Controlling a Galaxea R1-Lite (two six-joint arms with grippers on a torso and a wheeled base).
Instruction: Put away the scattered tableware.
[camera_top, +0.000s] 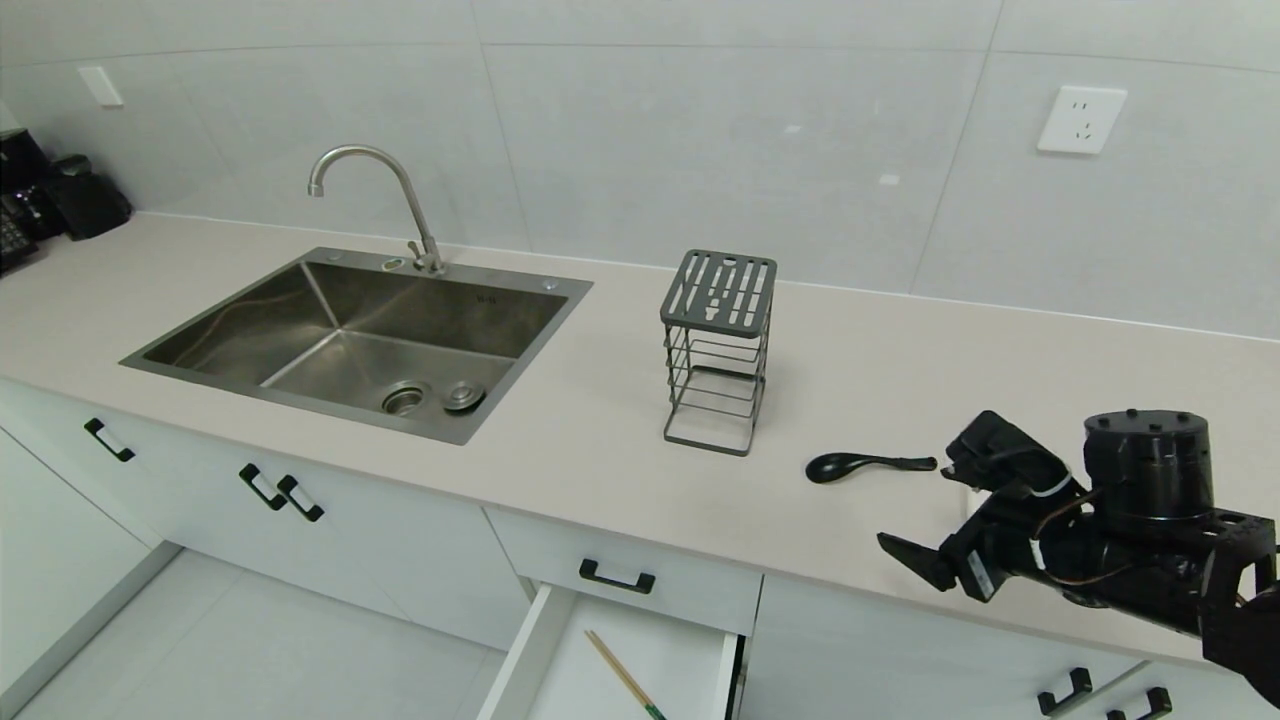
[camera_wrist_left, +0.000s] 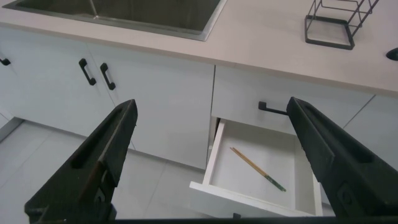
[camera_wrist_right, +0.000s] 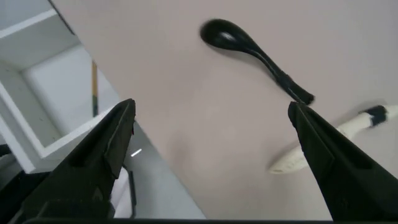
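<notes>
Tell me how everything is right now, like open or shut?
Drawer: open.
Chopstick: lying in the drawer.
Black spoon: lying on the counter.
White utensil: lying on the counter near the black spoon.
Rack: upright, empty.
Sink: empty.
Left tool: open.
Right tool: open.

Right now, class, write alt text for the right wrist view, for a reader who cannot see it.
The open right gripper hovers above a black spoon on a beige counter, with a pale utensil beside it. Past the counter edge, a chopstick lies in an open drawer.
</notes>
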